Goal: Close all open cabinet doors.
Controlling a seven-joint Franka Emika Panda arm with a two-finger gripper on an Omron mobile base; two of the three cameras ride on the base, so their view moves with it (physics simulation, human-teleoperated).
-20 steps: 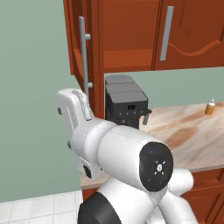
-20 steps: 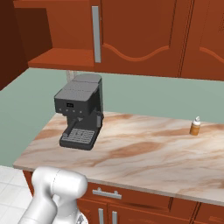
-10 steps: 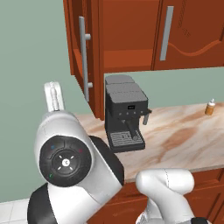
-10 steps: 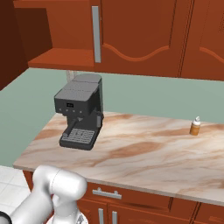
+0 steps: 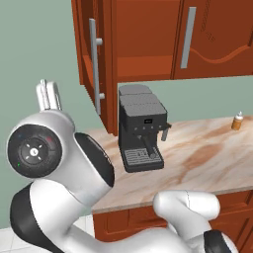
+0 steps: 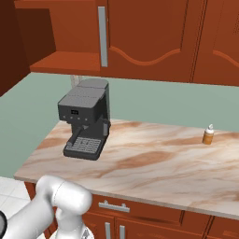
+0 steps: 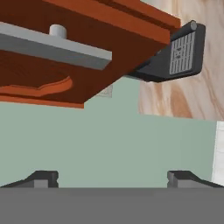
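Note:
One tall reddish-brown cabinet door [image 5: 101, 54] stands swung open toward me, edge-on, with its long silver handle [image 5: 94, 64] facing left. In the hand view this open door [image 7: 87, 61] crosses the upper half, handle bar [image 7: 52, 46] on it. The neighbouring cabinet door [image 5: 212, 34] is shut, as is the same door [image 6: 140, 32] in the right base view, beside the exposed cabinet interior [image 6: 60, 42]. My gripper [image 5: 49, 94] points forward, toward the wall, left of and below the open door, apart from it. The gripper [image 7: 113, 179] is open and holds nothing.
A black coffee machine [image 5: 141, 128] stands on the marble counter [image 5: 207, 153] under the cabinets. A small brown bottle [image 6: 208, 135] sits at the counter's far right. Base-cabinet drawers [image 6: 140, 212] run below. A green wall [image 7: 109, 135] lies behind.
The arm has swung round, its big joint turning to the left, and the hand has risen a little up and left. The doors have not moved.

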